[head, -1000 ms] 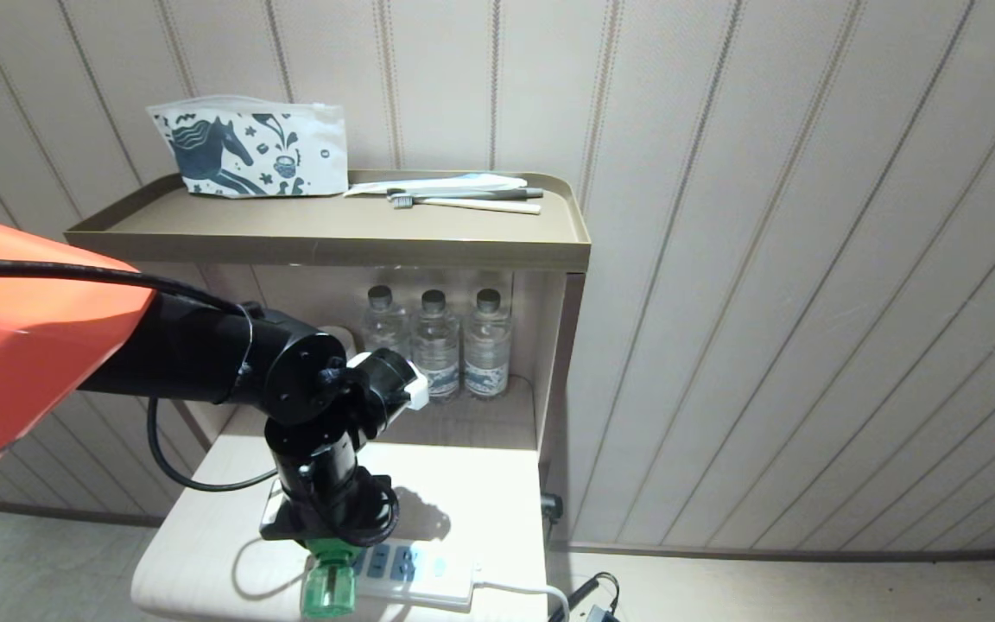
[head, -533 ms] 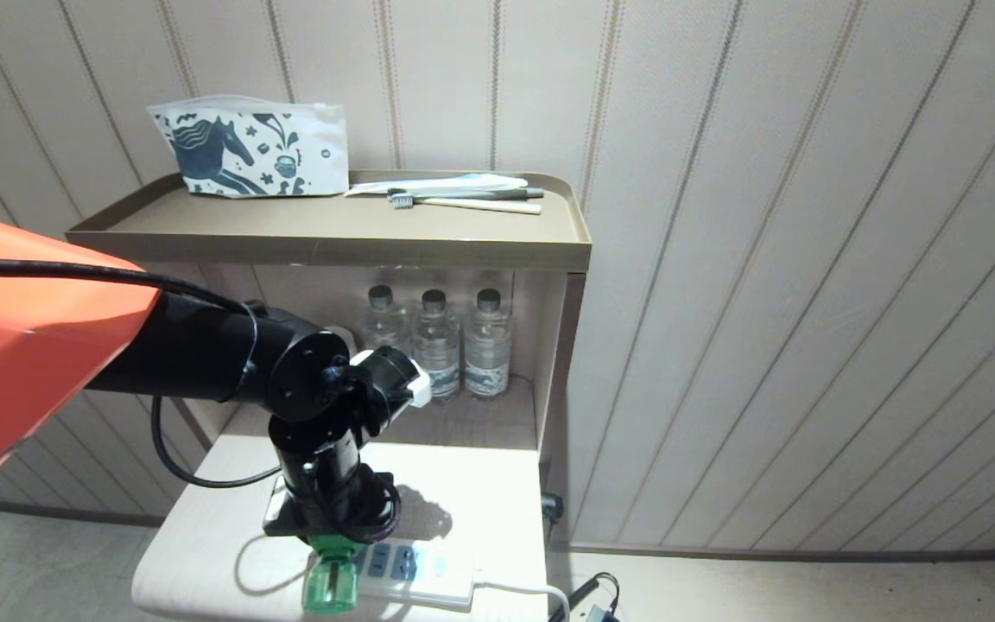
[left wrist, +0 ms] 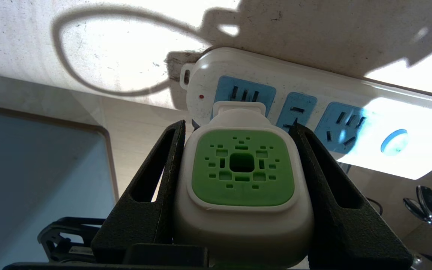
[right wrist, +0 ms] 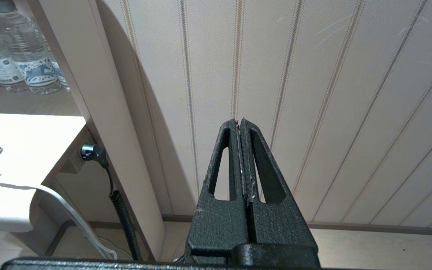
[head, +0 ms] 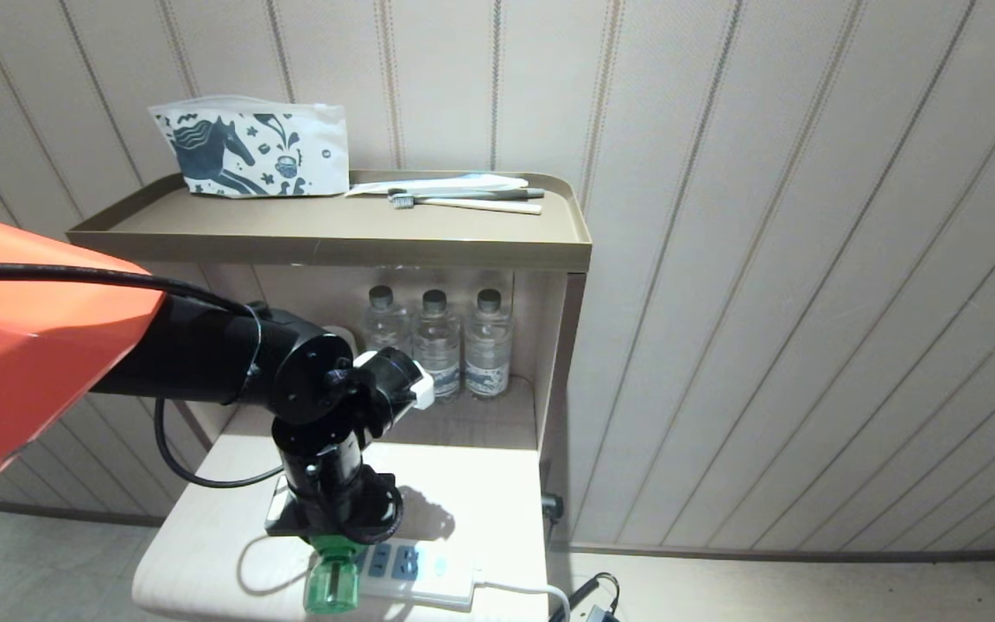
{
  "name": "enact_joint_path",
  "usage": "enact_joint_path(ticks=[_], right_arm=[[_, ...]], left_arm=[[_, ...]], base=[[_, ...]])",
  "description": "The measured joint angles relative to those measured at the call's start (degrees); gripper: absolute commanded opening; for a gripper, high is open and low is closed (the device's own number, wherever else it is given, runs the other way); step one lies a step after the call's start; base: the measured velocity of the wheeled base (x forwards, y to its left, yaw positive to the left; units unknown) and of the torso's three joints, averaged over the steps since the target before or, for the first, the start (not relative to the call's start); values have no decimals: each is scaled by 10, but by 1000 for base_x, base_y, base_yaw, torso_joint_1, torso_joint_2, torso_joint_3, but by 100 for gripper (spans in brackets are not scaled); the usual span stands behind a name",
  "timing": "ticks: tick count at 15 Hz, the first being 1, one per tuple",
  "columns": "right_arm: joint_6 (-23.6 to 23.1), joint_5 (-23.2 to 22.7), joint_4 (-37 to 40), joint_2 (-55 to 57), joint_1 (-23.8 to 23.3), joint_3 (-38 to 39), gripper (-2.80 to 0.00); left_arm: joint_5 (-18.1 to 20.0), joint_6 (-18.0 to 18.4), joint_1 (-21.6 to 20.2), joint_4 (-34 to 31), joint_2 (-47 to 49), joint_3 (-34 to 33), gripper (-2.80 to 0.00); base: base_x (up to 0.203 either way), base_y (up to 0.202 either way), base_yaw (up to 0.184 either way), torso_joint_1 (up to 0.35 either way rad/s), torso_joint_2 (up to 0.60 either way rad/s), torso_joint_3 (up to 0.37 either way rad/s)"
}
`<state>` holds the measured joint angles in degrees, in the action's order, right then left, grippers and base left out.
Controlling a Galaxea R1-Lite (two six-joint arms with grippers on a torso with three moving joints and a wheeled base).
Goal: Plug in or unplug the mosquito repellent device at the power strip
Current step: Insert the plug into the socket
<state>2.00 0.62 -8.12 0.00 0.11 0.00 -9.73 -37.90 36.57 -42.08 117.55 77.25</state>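
My left gripper (left wrist: 238,125) is shut on the mosquito repellent device (left wrist: 242,176), its black fingers (left wrist: 156,180) pressing both sides of the white head with the green vented top. The device's plug end meets the end socket of the white power strip (left wrist: 313,90), next to a small red light; the prongs are hidden. From the head view, the green bottle (head: 330,589) sticks out under my left gripper (head: 335,546) at the near end of the power strip (head: 428,574) on the low table. My right gripper (right wrist: 240,123) is shut on nothing and faces the panelled wall.
Three water bottles (head: 434,345) stand in the cabinet niche behind the table (head: 480,484). On the top tray (head: 333,233) lie a printed pouch (head: 251,151) and toothbrushes (head: 463,200). A dark shadow falls beside the strip. The strip's white cord (head: 523,589) runs off the table's right edge.
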Motion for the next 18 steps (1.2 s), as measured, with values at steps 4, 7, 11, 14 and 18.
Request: enact_joint_path(ticks=[4,7,11,14,18], right_arm=[[0,0,0,0,1,0,-280],[0,0,0,0,0,0,-280],[0,0,0,0,0,0,-280],[0,0,0,0,0,0,-280],[0,0,0,0,0,0,-280]], left_arm=[[1,-1,6,2,-1,-1,-280],[2,-1,10,2,0,-3,-280],[2,-1,10,7,0,-9,-280],[3,-1,5,8,-5,-12,-280],[0,0,3,8,-13,-20,-280]], base=[[0,0,0,0,0,0],[0,0,0,0,0,0],[0,0,0,0,0,0],[0,0,0,0,0,0],[0,0,0,0,0,0]])
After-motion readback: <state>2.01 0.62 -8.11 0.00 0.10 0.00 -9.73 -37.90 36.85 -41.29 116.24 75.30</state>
